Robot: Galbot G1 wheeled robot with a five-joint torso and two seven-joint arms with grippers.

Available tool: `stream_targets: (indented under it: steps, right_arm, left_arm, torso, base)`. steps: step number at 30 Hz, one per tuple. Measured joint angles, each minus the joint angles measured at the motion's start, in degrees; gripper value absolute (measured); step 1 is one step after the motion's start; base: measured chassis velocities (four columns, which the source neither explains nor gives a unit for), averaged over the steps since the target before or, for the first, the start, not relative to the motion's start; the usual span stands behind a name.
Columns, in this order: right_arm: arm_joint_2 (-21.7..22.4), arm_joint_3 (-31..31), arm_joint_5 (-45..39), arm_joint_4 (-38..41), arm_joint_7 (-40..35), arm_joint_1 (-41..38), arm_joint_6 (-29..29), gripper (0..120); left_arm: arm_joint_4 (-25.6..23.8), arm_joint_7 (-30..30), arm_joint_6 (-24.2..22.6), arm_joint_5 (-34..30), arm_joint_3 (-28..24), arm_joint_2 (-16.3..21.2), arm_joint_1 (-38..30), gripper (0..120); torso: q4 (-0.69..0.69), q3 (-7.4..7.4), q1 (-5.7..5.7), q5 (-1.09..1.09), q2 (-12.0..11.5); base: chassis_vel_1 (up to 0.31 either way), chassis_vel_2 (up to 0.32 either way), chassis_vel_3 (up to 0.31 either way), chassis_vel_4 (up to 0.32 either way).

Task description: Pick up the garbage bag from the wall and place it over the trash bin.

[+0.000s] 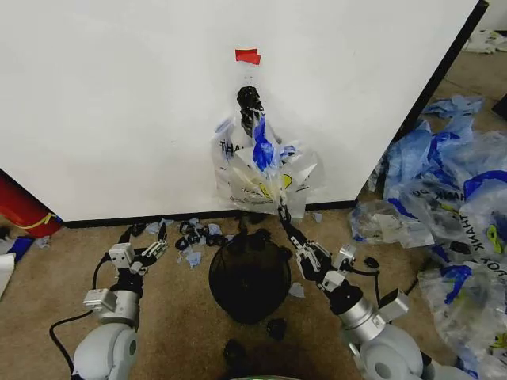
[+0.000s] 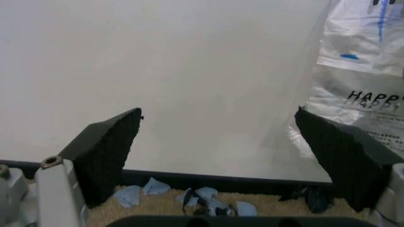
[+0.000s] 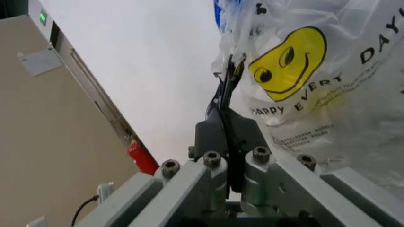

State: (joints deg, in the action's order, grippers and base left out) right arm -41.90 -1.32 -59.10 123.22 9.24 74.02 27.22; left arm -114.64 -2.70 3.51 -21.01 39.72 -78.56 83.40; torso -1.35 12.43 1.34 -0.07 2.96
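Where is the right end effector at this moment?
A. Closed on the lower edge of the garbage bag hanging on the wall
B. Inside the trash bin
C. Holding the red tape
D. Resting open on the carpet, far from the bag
A: the right end effector is shut on the bottom edge of the garbage bag, which hangs on the wall above the trash bin.

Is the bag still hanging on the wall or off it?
Hanging: the bag hangs on the wall under the red tape; right gripper pinches its lower edge.
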Motion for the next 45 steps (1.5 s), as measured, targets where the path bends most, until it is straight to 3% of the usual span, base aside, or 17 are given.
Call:
stream_targets:
  steps: [16,45]
  right_arm:
    - [1.9,-1.7,4.0,0.9,1.3,4.8,3.3,0]
    - [-0.1,5.8,11.9,1.9,7.6,25.1,10.4,0]
  left_arm:
    - [-1.1,0.2,0.3,-0.9,1.3,0.8,1.4,97]
    - [-3.4,0.4,1.6,-1.3,2.1,1.3,4.7,97]
  torso:
    - [0.00,0.00,0.00,0.00,0.0]
    - [0.00,0.00,0.00,0.00,0.0]
  base:
    - [0.000,0.000,0.000,0.000]
    - [0.000,0.000,0.000,0.000]
